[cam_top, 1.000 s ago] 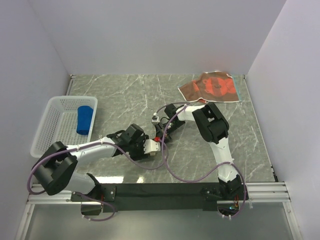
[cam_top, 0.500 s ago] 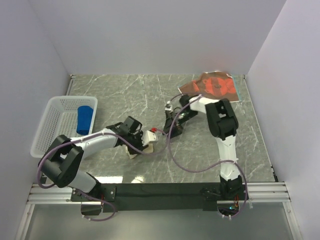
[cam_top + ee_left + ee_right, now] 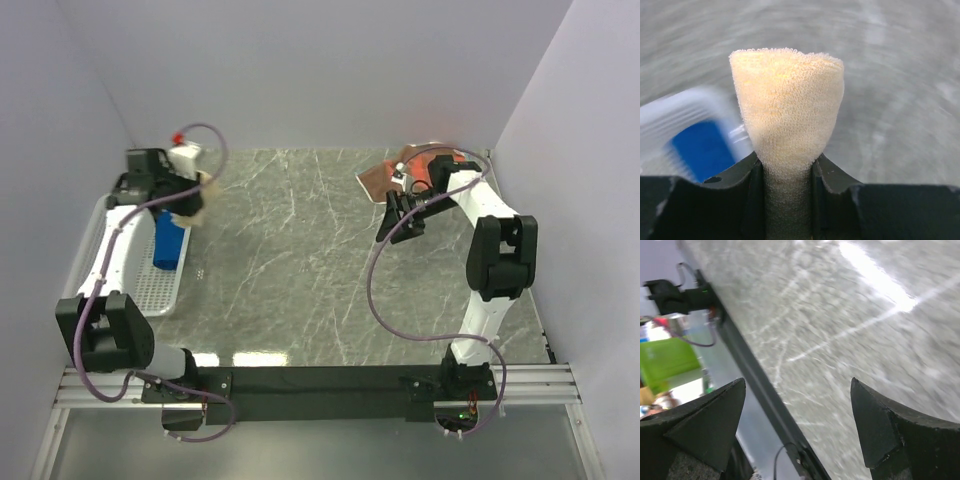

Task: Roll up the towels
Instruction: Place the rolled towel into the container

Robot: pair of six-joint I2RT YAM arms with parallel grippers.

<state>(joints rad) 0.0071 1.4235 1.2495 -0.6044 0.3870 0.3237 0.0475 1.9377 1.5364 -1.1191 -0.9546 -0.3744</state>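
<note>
My left gripper is shut on a rolled yellow-cream towel and holds it at the right rim of the white basket. In the left wrist view the towel roll sticks out between the fingers, squeezed at its base. A rolled blue towel lies in the basket; the left wrist view shows the blue towel below the roll. The brown-and-orange towel lies crumpled at the back right. My right gripper stands open and empty just in front of it, over bare marble.
The basket sits against the left wall. White walls close the table on the left, back and right. The black front rail with cables runs along the near edge. Purple cables loop from both arms.
The left arm has swung from the table's middle to the basket, carrying the yellow towel roll. The right gripper has opened and drawn back right towards the patterned towel.
</note>
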